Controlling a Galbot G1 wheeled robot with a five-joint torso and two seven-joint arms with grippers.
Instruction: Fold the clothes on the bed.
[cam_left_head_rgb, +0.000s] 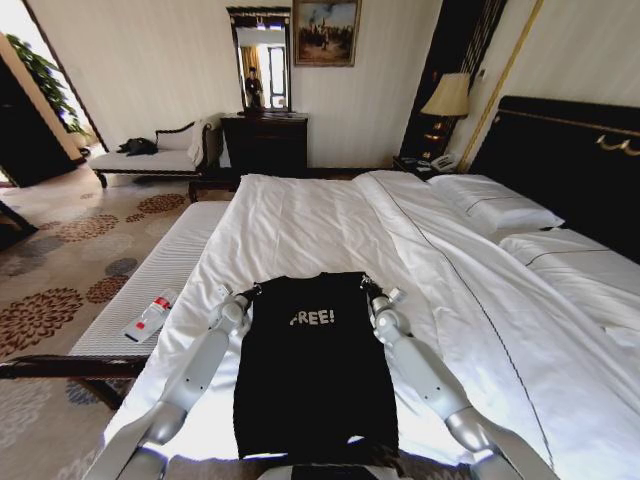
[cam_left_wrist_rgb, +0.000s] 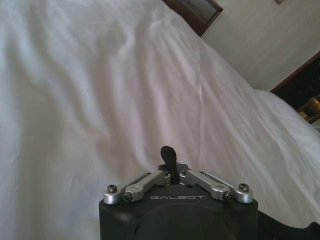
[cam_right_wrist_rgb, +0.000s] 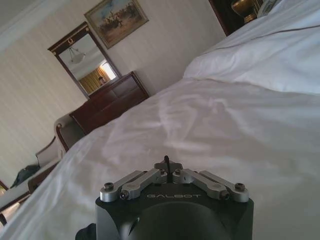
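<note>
The black "FREE!" T-shirt (cam_left_head_rgb: 315, 365) is held up over the bed (cam_left_head_rgb: 300, 225) between both arms. The left pincer (cam_left_head_rgb: 250, 291) and right pincer (cam_left_head_rgb: 368, 286), each pressed together, pinch its top corners.

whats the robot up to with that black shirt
It is folding a black T-shirt with white lettering, held up over the white bed. The left gripper and right gripper are at the shirt's two top corners. In both wrist views the fingers are closed together with a bit of black cloth pinched between them. The shirt hangs as a narrow rectangle, sleeves not sticking out.
</note>
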